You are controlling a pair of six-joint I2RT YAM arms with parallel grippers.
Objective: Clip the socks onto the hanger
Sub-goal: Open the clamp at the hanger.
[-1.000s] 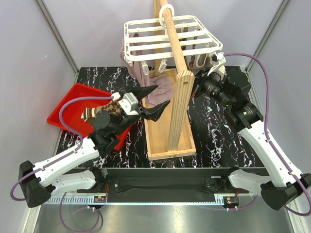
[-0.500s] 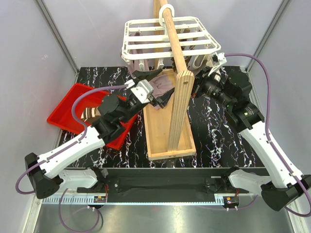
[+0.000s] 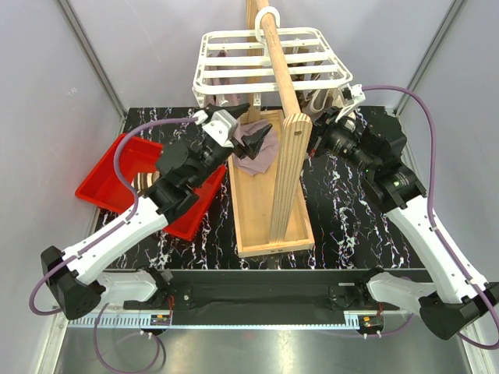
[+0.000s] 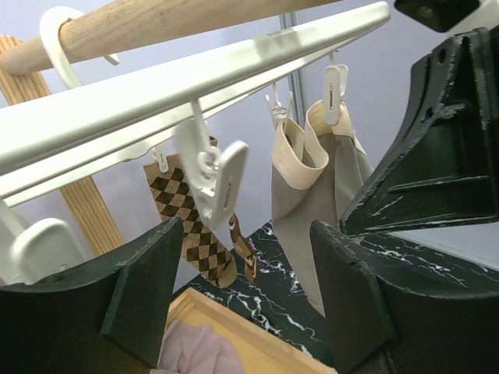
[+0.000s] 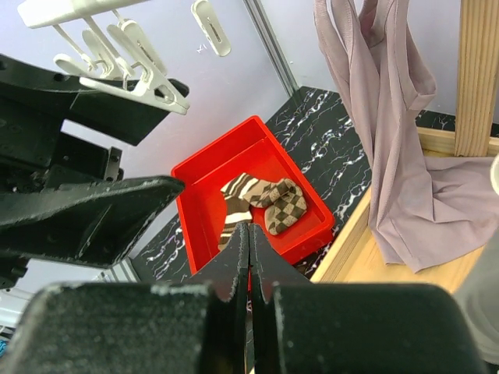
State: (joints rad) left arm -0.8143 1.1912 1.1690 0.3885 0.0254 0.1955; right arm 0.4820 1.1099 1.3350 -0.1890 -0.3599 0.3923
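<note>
White plastic, the hanger (image 3: 269,62) hangs by its hook from the wooden pole (image 3: 274,47) over the far edge of the black marbled surface (image 3: 351,218). In the top view its frame lies flat, its long axis running left to right and its bars running the same way. The left pincer (image 3: 257,123) is raised under the frame's near left corner, above the mauve sock (image 3: 261,154) that drapes into the wooden tray (image 3: 265,226). The right pincer (image 3: 316,144) sits by the upright post (image 3: 292,171), under the frame's near right corner. A red bin (image 3: 117,175) by the left edge holds brown-and-cream socks (image 3: 144,185).

The left wrist view looks up at the hanger from beneath, which the top view cannot do. The left pincer's fingers (image 4: 148,288) stand wide apart and hold nothing, with a white clip peg (image 4: 218,183) dangling between them, untouched. Behind it hang an argyle sock (image 4: 191,230) and a beige-and-grey sock (image 4: 312,195), each pegged at its cuff, long axis vertical, toe end down.

The right wrist view alone shows that the right pincer is closed, finger against finger, on nothing. It also shows the mauve sock hanging straight down, its lower end pooled in the tray, and the bin's socks lying flat, one striped and one checked.
</note>
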